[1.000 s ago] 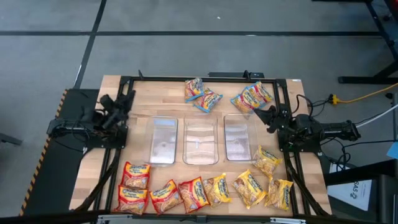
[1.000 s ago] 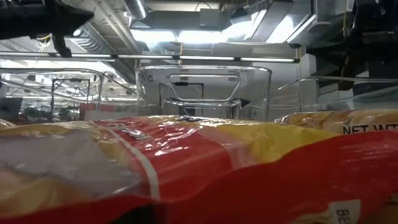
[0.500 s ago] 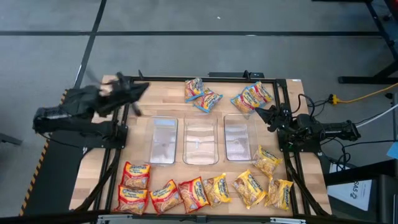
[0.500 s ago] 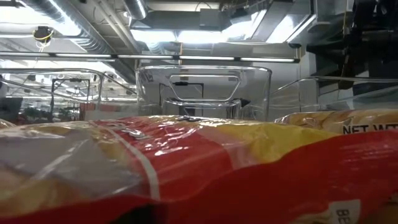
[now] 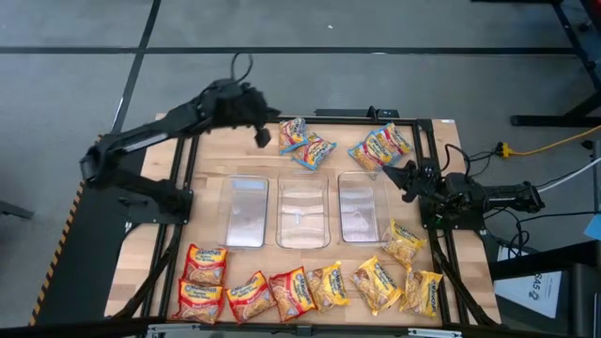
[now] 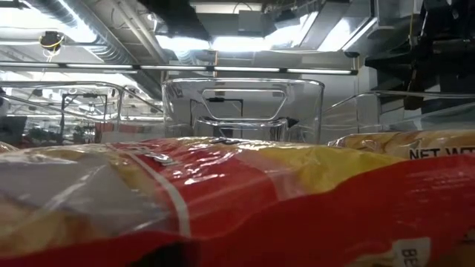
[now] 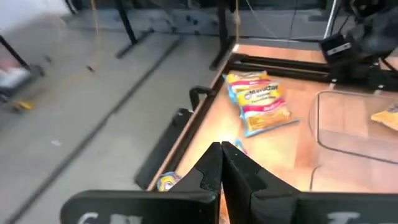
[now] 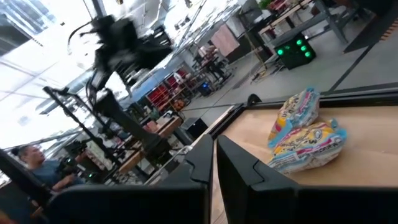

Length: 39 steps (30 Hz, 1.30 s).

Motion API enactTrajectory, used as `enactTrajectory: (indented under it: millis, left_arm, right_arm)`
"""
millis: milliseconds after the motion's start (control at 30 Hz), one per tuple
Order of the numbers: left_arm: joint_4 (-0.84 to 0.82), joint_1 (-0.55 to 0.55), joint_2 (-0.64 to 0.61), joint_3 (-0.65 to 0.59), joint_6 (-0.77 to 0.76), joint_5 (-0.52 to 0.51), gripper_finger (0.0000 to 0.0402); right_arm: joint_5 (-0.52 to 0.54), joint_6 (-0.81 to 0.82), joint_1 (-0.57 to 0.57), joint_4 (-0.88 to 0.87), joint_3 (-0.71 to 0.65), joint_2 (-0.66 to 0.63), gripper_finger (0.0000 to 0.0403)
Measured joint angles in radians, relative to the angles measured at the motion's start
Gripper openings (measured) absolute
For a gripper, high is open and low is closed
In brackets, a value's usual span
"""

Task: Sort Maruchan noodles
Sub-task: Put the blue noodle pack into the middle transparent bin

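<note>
Left gripper (image 5: 264,137) — shut, beside blue-trimmed packets (image 5: 305,143).

Beside the dark left gripper (image 5: 264,137) — blue-trimmed packets (image 5: 305,144); well away, red-orange packets (image 5: 205,265) and yellow packets (image 5: 377,284).

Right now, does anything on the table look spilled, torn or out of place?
Nothing stands out. The three clear tubs sit upright and empty mid-table; noodle packets lie loose but intact along the far and near edges. The left gripper, shut, hangs near the far blue packets; the right gripper waits.
</note>
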Motion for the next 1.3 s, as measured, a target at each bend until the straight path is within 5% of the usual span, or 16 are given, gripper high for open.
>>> enactTrajectory:
  millis: [367, 800, 1300]
  left_arm:
    - [0.019, 0.099, 0.314, 0.101, -0.055, 0.126, 0.0028]
    - [0.02, 0.101, 0.503, 0.101, -0.129, 0.105, 0.0125]
    - [0.028, 0.059, 0.614, 0.101, -0.201, -0.015, 0.0135]
  right_arm:
    - [-0.04, 0.0, 0.0, -0.093, 0.002, 0.0, 0.0021]
    - [-0.041, 0.0, 0.0, -0.099, 0.002, 0.001, 0.0021]
    - [-0.041, -0.001, 0.0, -0.102, 0.002, 0.001, 0.0021]
